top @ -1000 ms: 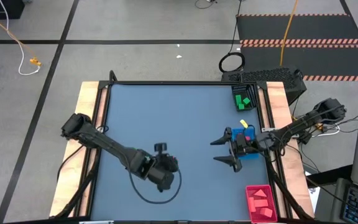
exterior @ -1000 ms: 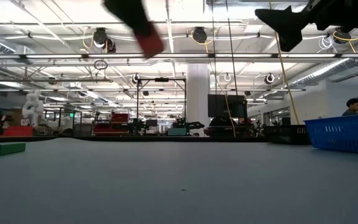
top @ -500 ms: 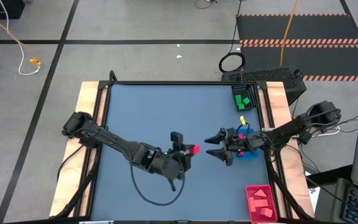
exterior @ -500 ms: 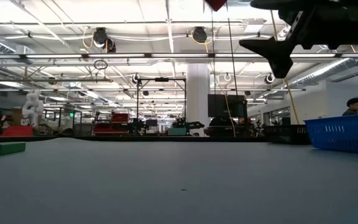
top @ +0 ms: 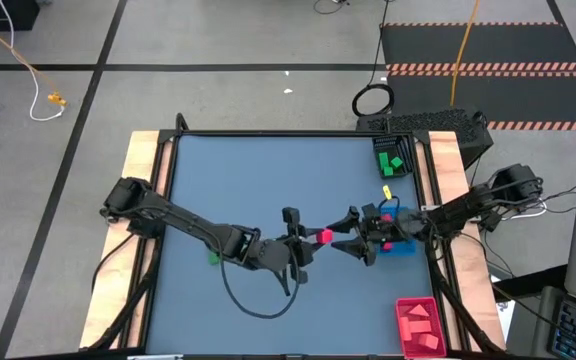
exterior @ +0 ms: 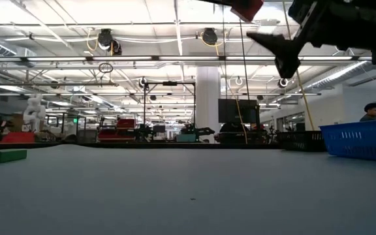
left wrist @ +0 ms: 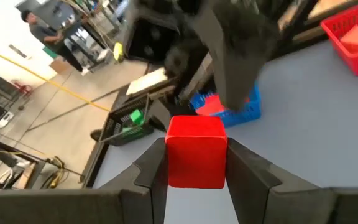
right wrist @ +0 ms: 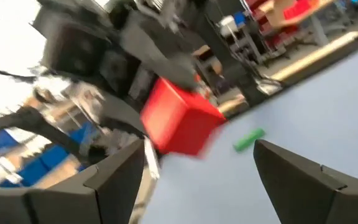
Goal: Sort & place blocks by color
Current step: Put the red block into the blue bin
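My left gripper (top: 316, 238) reaches over the middle of the table and is shut on a red cube block (top: 325, 236), also seen in the left wrist view (left wrist: 196, 151). My right gripper (top: 344, 232) faces it from the right, open. Its fingers (right wrist: 114, 180) stand on either side of the cube (right wrist: 182, 121) without touching it. A green bar block (top: 213, 258) (right wrist: 248, 139) lies flat on the table behind the left gripper. Green blocks sit in the black tray (top: 393, 160), red ones in the red tray (top: 420, 325). My left gripper pinches the red cube between its two fingers (left wrist: 151, 171), one on each opposite side face (left wrist: 174, 155). The fingers come level from the table's left. The cube is lifted clear, high above the table (exterior: 247, 8), and sticks out past the fingertips.
The blue tray (top: 400, 245) lies just behind my right gripper near the table's right edge, with a small yellow piece (top: 390, 195) beyond it. A black cable hangs in a loop from the left arm (top: 258, 305). The far left part of the mat is bare.
My left gripper has carried the red cube from the table's near middle toward the right, up to the right gripper, uncovering the green bar. My right gripper has barely moved from its place left of the blue tray and stays open.
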Controlling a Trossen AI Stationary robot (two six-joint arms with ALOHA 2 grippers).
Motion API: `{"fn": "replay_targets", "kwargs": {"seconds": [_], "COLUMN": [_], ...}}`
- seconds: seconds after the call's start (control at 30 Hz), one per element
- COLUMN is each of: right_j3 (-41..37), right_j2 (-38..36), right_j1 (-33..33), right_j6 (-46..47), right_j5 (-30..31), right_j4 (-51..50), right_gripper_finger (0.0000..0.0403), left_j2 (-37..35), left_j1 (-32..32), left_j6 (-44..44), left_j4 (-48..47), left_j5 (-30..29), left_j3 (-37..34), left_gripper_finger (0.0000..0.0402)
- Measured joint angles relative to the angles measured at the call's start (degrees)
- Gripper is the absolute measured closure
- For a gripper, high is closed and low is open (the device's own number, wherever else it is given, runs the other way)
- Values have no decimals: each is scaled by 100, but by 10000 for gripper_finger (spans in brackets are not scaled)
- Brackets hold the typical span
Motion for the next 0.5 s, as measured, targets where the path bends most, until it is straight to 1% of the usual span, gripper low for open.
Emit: {"fn": "replay_targets", "kwargs": {"seconds": [0.1,0.23,0.33,0.43,0.5], "right_j3": [-2,-4,-2,0,0], "right_j2": [5,7,-2,-2,-2], "right_j1": [-112,-259,-368,-432,-502], "right_j6": [7,-13,-40,-54,4], "right_j5": [-9,-72,-15,-70,-156], "right_j4": [-175,31,406,523,566], "right_gripper_finger": [106,106,106,106,106], "left_j2": [-2,-2,-2,-2,-2], "left_j1": [38,126,174,267,344], "left_j6": [213,489,684,820,937], "left_j4": [530,1104,1234,1359,1438], "left_j5": [54,395,719,1046,1130], "left_j3": [-215,-463,-500,-502,-504], "left_gripper_finger": [275,275,275,275,275]}}
